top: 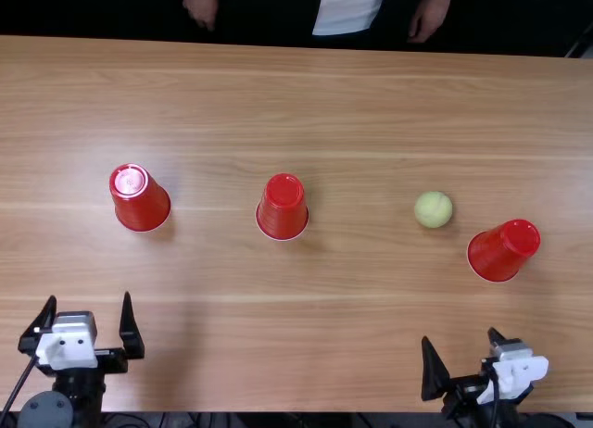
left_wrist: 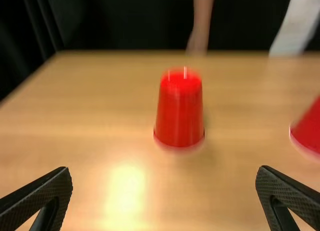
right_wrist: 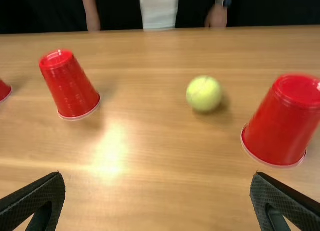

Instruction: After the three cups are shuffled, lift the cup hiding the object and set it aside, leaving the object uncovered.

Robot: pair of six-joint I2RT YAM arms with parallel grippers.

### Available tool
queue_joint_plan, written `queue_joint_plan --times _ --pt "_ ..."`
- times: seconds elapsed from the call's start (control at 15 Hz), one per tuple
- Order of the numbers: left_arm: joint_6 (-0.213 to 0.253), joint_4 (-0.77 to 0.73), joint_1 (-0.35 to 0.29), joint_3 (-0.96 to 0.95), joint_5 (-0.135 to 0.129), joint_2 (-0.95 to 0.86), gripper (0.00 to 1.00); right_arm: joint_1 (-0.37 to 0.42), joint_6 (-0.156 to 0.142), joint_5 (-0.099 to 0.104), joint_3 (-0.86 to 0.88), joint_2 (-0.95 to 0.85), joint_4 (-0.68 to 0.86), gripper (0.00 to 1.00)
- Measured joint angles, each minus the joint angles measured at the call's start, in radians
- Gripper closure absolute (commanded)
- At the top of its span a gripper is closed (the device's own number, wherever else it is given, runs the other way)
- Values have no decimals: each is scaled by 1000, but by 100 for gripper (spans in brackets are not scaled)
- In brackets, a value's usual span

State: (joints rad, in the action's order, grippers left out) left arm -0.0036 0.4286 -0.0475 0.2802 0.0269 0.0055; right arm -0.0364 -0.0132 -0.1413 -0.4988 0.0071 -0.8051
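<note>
Three red cups stood mouth down on the table [top: 324, 104], and none of them covered the ball [top: 433, 208], which sat in the open on the bare wood. Both grippers were held high at the near edge with their fingers spread wide and nothing between them.

From the right gripper [top: 460, 340], the ball lay ahead and a shade toward the left arm's side. The right cup [top: 503, 250] lay ahead and a little to the outer side, somewhat nearer than the ball. Ball and right cup were near each other but clearly apart, with wood showing between them. The middle cup [top: 282, 207] stood farther off on the ball's other side, roughly level with it, about halfway between the two arms.

From the left gripper [top: 87, 303], the left cup [top: 140, 198] stood almost straight ahead, just a touch inward, while the ball was far across the table beyond the middle cup.

So the right arm was plainly the nearer one to the ball and to the cup beside it. Each cup's long axis ran upright, base on top, so a grip would likely have to close across the tapered wall from the sides. With the ball already exposed, no cup looked in need of lifting just then.
</note>
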Motion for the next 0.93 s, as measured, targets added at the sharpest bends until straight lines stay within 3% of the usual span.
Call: queue_joint_plan --times 0.13,0.27,0.33,0.47,0.6,0.67,0.93 --pt "0 -167 0 -97 -2 0 0 0 0 4 59 0 263 0" --pt "0 -207 0 -163 -6 0 0 0 0 16 200 0 644 0" --pt "2 -214 0 -177 -8 0 0 0 0 35 267 0 776 0" --pt "2 -275 0 -226 -38 0 0 0 0 100 394 0 961 0" --pt "3 -348 0 -252 -74 2 0 0 0 137 459 0 1004 0" --pt "3 -355 0 -255 -87 2 0 0 0 145 473 0 976 0" --pt "2 -357 0 -256 -99 2 0 0 2 157 481 0 894 0"
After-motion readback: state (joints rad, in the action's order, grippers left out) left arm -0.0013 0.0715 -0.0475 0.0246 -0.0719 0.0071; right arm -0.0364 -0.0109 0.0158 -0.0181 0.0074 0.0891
